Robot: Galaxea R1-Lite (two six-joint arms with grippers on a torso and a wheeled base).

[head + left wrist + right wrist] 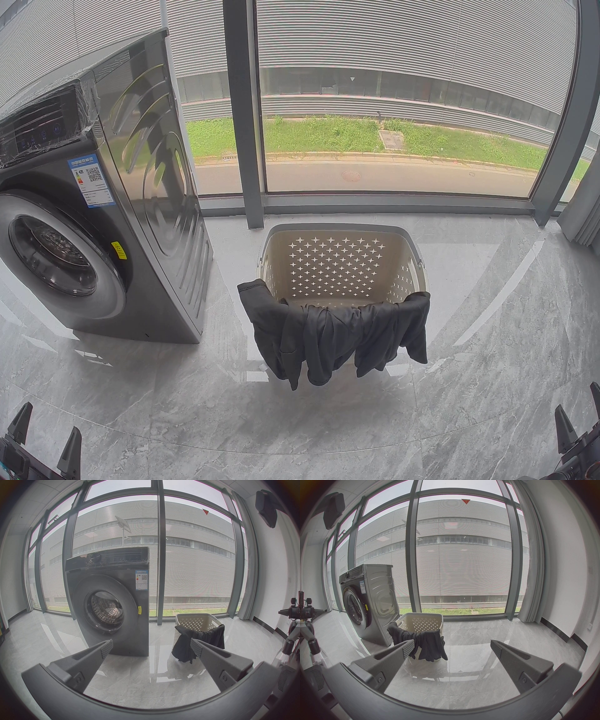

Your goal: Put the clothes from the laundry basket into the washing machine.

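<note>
**Hazards**
- Dark garment (331, 331): draped over the near rim of the laundry basket (342, 229), with most of its cloth hanging outside toward the floor (187, 412). A pinch on one hanging fold would likely lift only part of it. The rest could drag on the rim, and a plastic basket that looks this light may slide or tip toward the robot.
- Loose ends: they hang low on the near side, so on the carry left they may trail on the glossy tiles or drop short of the drum.
- Washing machine (94, 237): it stands left of the basket, well apart from both arms. I cannot tell whether glass covers the round opening; if it does, the cloth would be pushed against a closed door.

**Containers**
- Laundry basket: centre of the scene, before the window (400, 94). It is cream with star-pierced walls, and no other clothes are seen inside. Its bottom is partly hidden by the garment.
- Washing machine drum: no laundry visible.

**Grippers**
- Left gripper (150, 642): near left, fingers spread apart, holding nothing.
- Right gripper (450, 642): near right, fingers spread apart, holding nothing.
</note>
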